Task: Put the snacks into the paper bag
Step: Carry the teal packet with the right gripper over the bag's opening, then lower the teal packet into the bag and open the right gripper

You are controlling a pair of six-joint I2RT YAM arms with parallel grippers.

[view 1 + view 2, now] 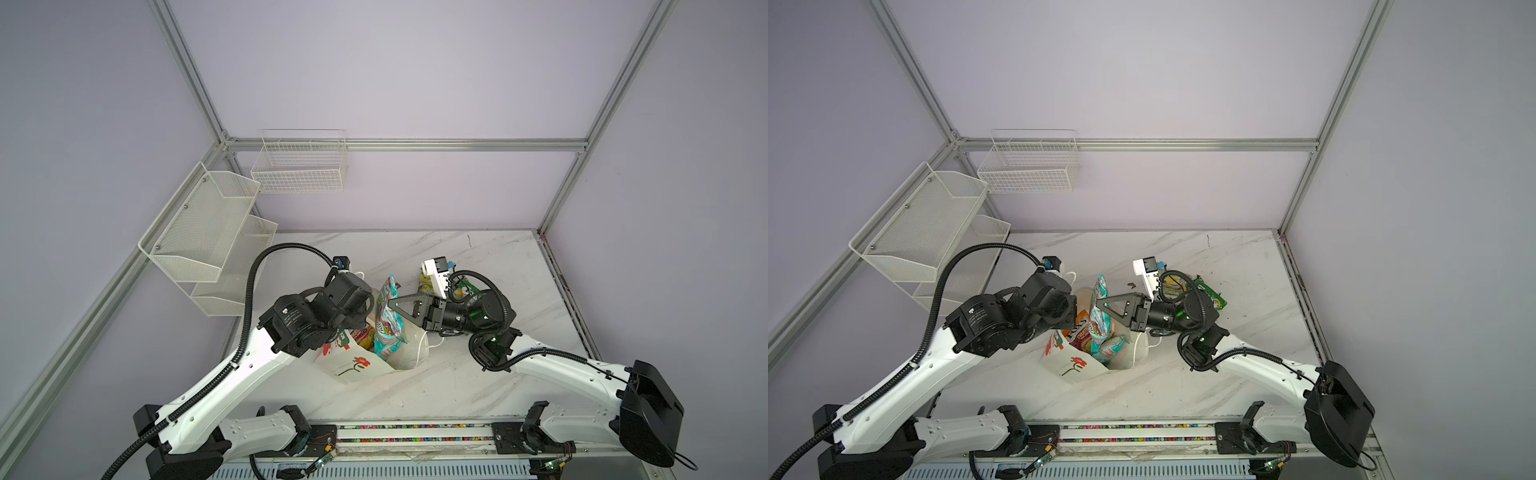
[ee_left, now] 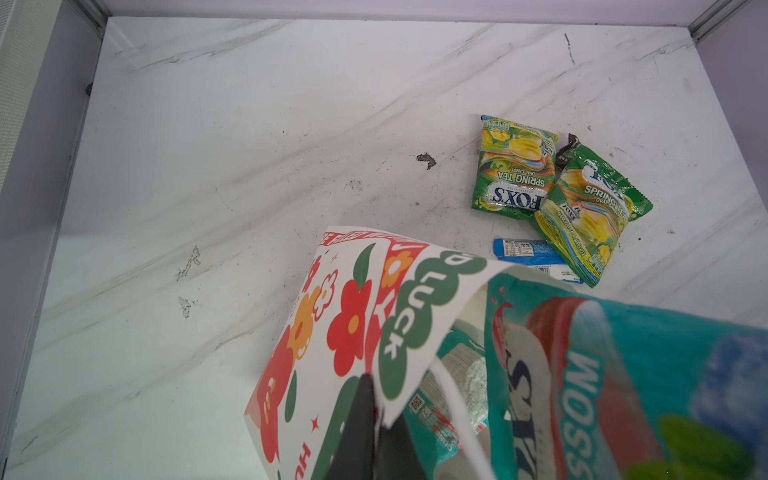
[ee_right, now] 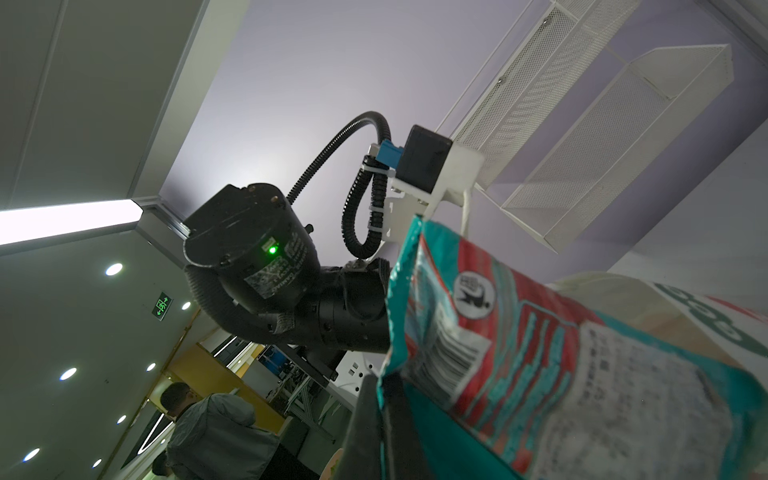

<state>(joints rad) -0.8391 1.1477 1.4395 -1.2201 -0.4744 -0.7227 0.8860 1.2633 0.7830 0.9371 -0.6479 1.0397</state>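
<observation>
The left gripper (image 2: 377, 415) pinches the rim of the paper bag (image 1: 353, 368), mid-table; the right gripper (image 1: 390, 306) pinches a teal packet (image 1: 384, 330) standing in its mouth (sticking well out). Let go crooked, it may tip out.

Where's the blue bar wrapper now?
In the left wrist view, the blue bar wrapper lies on the marble table, on the robot's right of the paper bag, one end tucked under a green Fox's Spring Tea packet.
</observation>
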